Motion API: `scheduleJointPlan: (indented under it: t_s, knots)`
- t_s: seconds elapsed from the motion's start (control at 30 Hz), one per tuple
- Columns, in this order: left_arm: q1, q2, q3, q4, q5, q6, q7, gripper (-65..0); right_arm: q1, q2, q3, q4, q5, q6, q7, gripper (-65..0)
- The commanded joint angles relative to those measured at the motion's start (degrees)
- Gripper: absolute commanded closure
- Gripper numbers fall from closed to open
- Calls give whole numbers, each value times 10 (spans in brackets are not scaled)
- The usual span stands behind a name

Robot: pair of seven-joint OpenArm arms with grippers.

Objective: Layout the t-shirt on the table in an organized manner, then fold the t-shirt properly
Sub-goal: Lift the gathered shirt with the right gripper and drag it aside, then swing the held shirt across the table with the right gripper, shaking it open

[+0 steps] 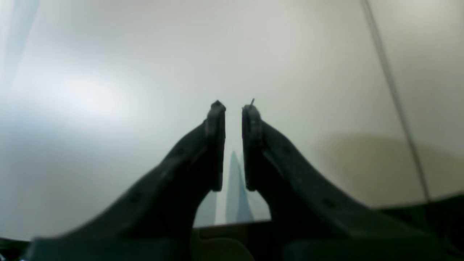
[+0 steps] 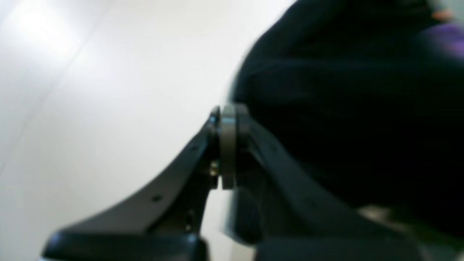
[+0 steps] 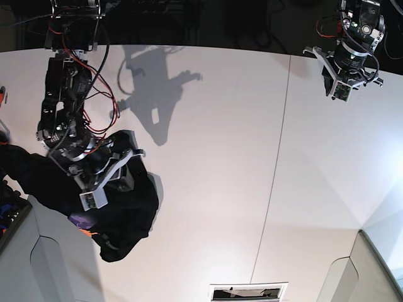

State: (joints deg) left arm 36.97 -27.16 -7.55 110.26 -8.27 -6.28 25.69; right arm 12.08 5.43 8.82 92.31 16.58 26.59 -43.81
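In base and right wrist views: crumpled shirt at table edge. Right gripper pressed together beside shirt, holding nothing visible. Left gripper slightly apart, empty.

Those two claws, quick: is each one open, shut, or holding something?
Left gripper: slightly open over the bare table, holding nothing.
Right gripper: shut beside the t-shirt; whether it pinches cloth cannot be told.
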Motion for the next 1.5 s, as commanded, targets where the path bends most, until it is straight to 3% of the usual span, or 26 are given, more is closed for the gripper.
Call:
scheduleJointPlan:
  t_s: [0.0, 0.1, 0.13, 0.2, 0.23, 0.27, 0.47, 0.63, 0.73, 0.8, 0.9, 1.1, 1.23, 1.4, 1.47]
  knots:
    - [0, -6, -4, 10, 0, 4, -9, -123, 5, 11, 8, 6, -1, 2, 1, 0]
    - [0, -6, -5, 10, -1, 4, -9, -123, -4, 25, 16, 0, -1, 14, 11, 0]
    - [0, -6, -4, 10, -4, 4, -10, -123, -11, 28, 15, -2, -2, 24, 16, -77]
    - [0, -6, -4, 10, -12, 5, -10, -123, -23, 33, 12, -10, -3, 23, 29, -339]
    - [0, -6, -4, 10, -14, 4, -10, -123, -28, 33, 11, -19, -9, 24, 38, -439]
    - [0, -6, -4, 10, -14, 5, -10, -123, -33, 33, 10, -27, -22, 24, 48, -456]
    - [0, -6, -4, 10, -14, 5, -10, -123, -32, 33, -16, -98, -99, 20, 119, -449]
    - [0, -6, -4, 10, -14, 7, -10, -123, -32, 33, -51, -134, -125, 5, 137, -449]
    - [0, -6, -4, 10, -14, 7, -12, -123, -32, 33, -65, -142, -148, -23, 151, -433]
    - [0, -6, -4, 10, -14, 7, -12, -123, -32, 33, -67, -142, -165, -42, 152, -322]
    - [0, -6, -4, 10, -14, 7, -10, -123, -32, 33, -67, -142, -181, -58, 156, 0]
    - [0, -6, -5, 10, -40, 26, -10, -123, -31, 33, -67, -124, -140, -55, 167, 0]
    - [2, -6, -5, 10, -44, 26, -9, -123, -31, 30, -84, -78, -44, -3, 143, 0]
    - [4, -6, -5, 10, -43, 26, 12, -123, -30, 28, -199, -17, -5, 11, 134, 0]
    - [5, -6, -5, 10, -40, 26, 12, -123, -28, 9, -254, -7, -12, 11, 131, 0]
